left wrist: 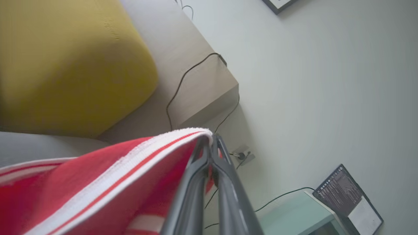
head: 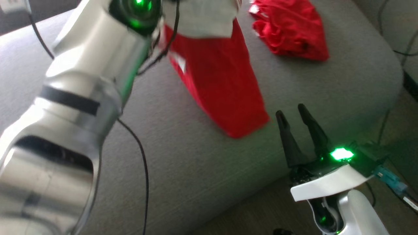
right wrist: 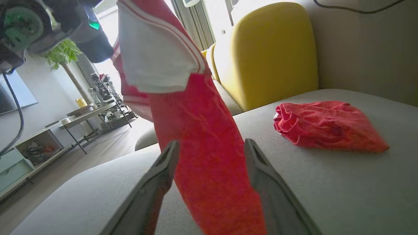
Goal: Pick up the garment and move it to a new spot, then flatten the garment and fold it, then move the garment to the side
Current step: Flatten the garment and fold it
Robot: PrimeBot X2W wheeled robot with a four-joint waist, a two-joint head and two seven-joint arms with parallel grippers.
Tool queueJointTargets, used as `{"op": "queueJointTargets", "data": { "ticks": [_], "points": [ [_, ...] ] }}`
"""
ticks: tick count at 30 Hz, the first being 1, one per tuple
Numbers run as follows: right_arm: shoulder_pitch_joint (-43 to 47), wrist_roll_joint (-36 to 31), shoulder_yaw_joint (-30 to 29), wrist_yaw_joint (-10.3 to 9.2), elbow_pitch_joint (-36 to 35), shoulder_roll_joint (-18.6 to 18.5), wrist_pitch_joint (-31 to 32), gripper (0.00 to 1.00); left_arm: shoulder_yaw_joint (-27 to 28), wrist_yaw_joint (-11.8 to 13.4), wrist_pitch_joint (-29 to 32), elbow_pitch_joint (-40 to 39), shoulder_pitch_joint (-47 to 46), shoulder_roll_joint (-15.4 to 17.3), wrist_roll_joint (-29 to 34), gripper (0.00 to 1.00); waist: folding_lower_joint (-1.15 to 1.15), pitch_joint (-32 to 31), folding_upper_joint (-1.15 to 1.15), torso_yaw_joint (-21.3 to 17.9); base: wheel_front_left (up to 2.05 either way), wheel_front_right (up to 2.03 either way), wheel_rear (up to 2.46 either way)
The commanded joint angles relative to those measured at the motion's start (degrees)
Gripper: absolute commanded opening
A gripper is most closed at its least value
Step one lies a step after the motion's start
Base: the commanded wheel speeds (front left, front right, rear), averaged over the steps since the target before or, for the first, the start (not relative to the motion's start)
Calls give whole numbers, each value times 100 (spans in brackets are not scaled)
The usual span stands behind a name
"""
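Note:
A red garment [head: 218, 81] with white striped trim hangs down from my raised left arm, its lower end resting on the grey sofa seat [head: 183, 169]. In the left wrist view my left gripper [left wrist: 210, 142] is shut on the garment's [left wrist: 98, 192] white-and-red striped edge. My right gripper [head: 292, 114] stands open low at the right, near the sofa's front edge, just right of the garment's bottom corner. From the right wrist view the hanging garment [right wrist: 202, 147] shows between and beyond the right gripper's [right wrist: 212, 151] spread fingers.
A second crumpled red cloth [head: 290, 29] lies at the back right of the seat. A yellow cushion [right wrist: 267, 52] stands behind it. Black cables [head: 140, 163] trail from my left arm across the seat. Floor and furniture lie past the sofa's edge.

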Motion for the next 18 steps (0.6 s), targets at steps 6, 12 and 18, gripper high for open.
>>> {"op": "queueJointTargets", "data": {
  "ticks": [6,12,18],
  "points": [
    [-121,77,180,-2,-137,3,-37,100,244,-156,164,-182,-1248,77,-250,0,0,-228,0,-245,0,0,0],
    [-25,-36,3,-2,-169,3,-37,100,298,-286,289,-500,-1543,177,-533,0,0,-323,0,208,0,0,0],
    [129,-172,-95,-2,-182,3,-37,100,352,254,453,-699,-168,1135,-707,0,0,-427,0,768,0,0,0]
  ]
}}
